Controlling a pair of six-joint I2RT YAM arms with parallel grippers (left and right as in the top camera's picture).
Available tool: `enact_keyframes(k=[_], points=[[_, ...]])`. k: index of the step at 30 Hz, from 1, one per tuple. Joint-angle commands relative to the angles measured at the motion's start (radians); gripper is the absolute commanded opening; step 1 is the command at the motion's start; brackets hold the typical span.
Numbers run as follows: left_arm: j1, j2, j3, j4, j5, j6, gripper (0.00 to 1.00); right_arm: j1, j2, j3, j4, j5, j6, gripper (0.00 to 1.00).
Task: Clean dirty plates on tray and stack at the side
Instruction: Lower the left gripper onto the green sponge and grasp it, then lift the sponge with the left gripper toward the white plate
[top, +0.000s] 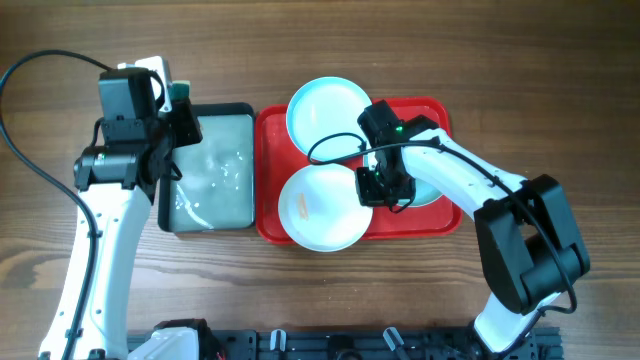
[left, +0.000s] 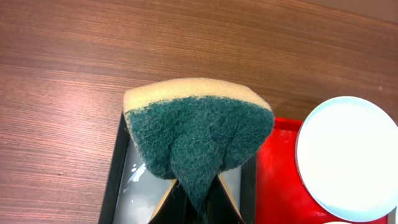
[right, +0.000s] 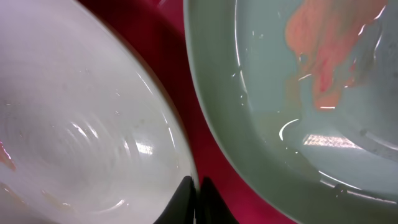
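The red tray (top: 272, 190) holds three plates. One pale turquoise plate (top: 325, 110) lies at its far left, a white plate (top: 315, 210) with a small orange smear at its near left, and a second turquoise plate (top: 437, 192) at the right, partly hidden by my right arm. My right gripper (top: 383, 187) is shut on the white plate's right rim (right: 124, 124), its fingertips (right: 194, 190) pinching the edge. The turquoise plate beside it (right: 298, 112) carries an orange stain. My left gripper (left: 199, 208) is shut on a green-and-yellow sponge (left: 199, 130) above the black tray.
A black-rimmed tray (top: 208, 170) with water in it sits left of the red tray, touching it; it also shows in the left wrist view (left: 134, 180). Bare wooden table lies all around. The left arm's cable loops over the far left.
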Motion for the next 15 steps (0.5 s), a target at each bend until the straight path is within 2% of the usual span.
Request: enact_keyframes(k=[1,5,7,12,15], points=[[-0.008,0.002,0.003,-0.009,-0.017,0.02,0.04,0.003,0.007,-0.002,-0.009,-0.017,0.006,0.12],[-0.008,0.002,0.003,-0.088,-0.003,0.007,0.04,0.003,0.007,-0.002,0.018,-0.016,0.006,0.13],[-0.008,0.002,0.003,-0.148,0.004,-0.011,0.04,0.003,0.007,-0.004,0.011,-0.015,0.004,0.22],[-0.008,0.002,0.003,-0.227,0.129,-0.011,0.04,0.003,0.007,-0.009,0.03,-0.013,0.004,0.24],[-0.008,0.002,0.003,-0.231,0.132,-0.011,0.04,0.003,0.007,-0.009,0.047,-0.013,0.007,0.23]])
